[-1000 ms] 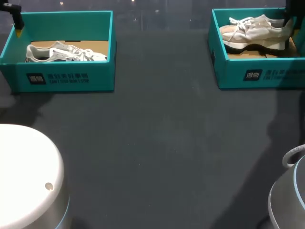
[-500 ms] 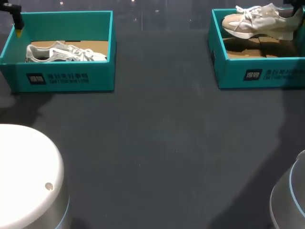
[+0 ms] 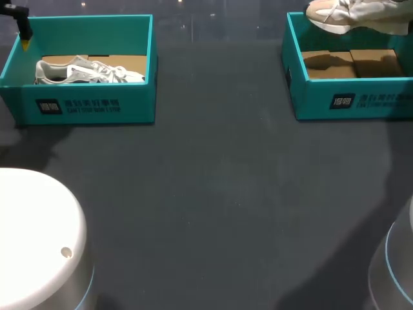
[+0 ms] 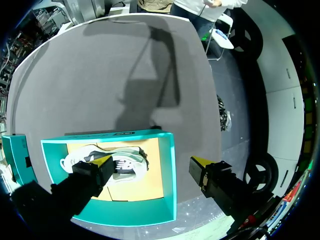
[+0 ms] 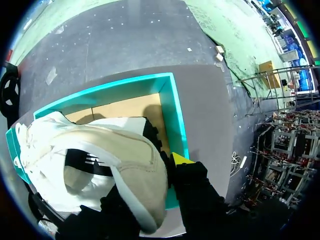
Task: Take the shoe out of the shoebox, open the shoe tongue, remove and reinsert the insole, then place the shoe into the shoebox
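A beige shoe (image 3: 358,14) hangs above the right teal shoebox (image 3: 352,100), clear of its rim. In the right wrist view my right gripper (image 5: 150,177) is shut on the heel of this shoe (image 5: 100,150). One yellow fingertip (image 5: 181,159) shows beside the heel; the other finger is hidden by the shoe. The box (image 5: 177,120) lies below it. A white and grey shoe (image 3: 87,71) lies in the left teal shoebox (image 3: 84,106). My left gripper (image 4: 150,165) hangs open above that box's (image 4: 167,190) outer wall, one finger over the shoe (image 4: 120,162).
Brown cardboard inserts (image 3: 352,63) line the floor of the right box. The white robot bases stand at the front left (image 3: 39,239) and front right (image 3: 397,265). Dark table surface (image 3: 213,194) stretches between the two boxes.
The beige shoe has risen out of the right box, toe swinging up, and now hangs above the rim. The left arm and the left shoe have not moved.
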